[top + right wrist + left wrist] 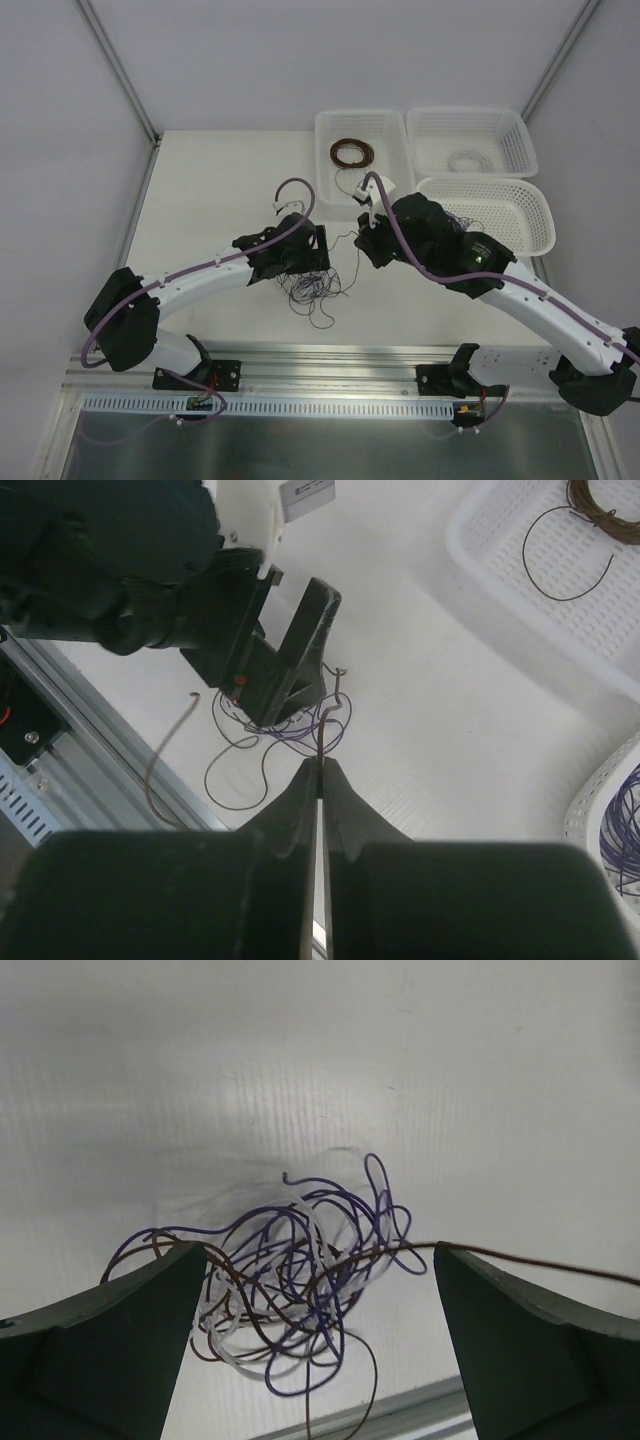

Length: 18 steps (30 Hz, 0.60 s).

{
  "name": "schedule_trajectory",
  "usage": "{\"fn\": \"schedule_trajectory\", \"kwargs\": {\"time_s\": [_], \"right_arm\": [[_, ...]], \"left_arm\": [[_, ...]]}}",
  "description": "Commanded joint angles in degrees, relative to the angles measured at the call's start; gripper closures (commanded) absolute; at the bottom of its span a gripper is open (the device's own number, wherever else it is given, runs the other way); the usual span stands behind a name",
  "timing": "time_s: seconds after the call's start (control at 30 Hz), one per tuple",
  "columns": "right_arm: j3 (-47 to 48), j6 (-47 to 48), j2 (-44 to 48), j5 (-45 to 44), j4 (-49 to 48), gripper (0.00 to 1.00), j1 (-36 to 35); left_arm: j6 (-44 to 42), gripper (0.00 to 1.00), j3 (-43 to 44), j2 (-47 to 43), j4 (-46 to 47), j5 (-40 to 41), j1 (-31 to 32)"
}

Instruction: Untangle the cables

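White matte table (220,190) carries the cables (312,288), a loose scribble of hair-thin purple, brown and whitish wires, at 6 o'clock from its centre. Left gripper (318,1252), with dark wedge-shaped fingers wide apart, straddles the tangle. Right gripper (320,765) is clamped flat on one brown strand (500,1257). Perforated white plastic baskets (330,125) sit at 1 o'clock.

White table (210,200) with a tangle of cables (312,288) and three white baskets (325,140) far right
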State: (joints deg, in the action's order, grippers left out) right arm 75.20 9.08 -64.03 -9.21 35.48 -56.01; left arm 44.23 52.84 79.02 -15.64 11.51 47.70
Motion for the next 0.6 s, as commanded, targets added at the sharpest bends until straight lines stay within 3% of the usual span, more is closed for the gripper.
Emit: {"fn": "schedule_trajectory", "kwargs": {"time_s": [0.0, 0.23, 0.4, 0.57], "right_arm": [[2.8, -0.5, 2.8, -1.6, 1.3, 0.99, -0.8], [8.9, -0.1, 7.0, -7.1, 4.1, 0.99, -0.9], [13.1, 1.3, 9.9, -15.1, 7.0, 0.99, -0.8], [16.0, 3.6, 13.4, -22.3, 8.3, 0.99, -0.8]], "left_arm": [[3.1, 0.01, 1.9, 3.8, 0.0, 5.7, 0.6], [5.1, 0.05, 0.5, 11.3, 0.2, 4.6, 0.7], [4.5, 0.26, -1.1, 11.1, 0.0, 6.9, 0.6], [1.8, 0.3, -2.3, 9.0, -0.3, 8.6, -1.6]]}}
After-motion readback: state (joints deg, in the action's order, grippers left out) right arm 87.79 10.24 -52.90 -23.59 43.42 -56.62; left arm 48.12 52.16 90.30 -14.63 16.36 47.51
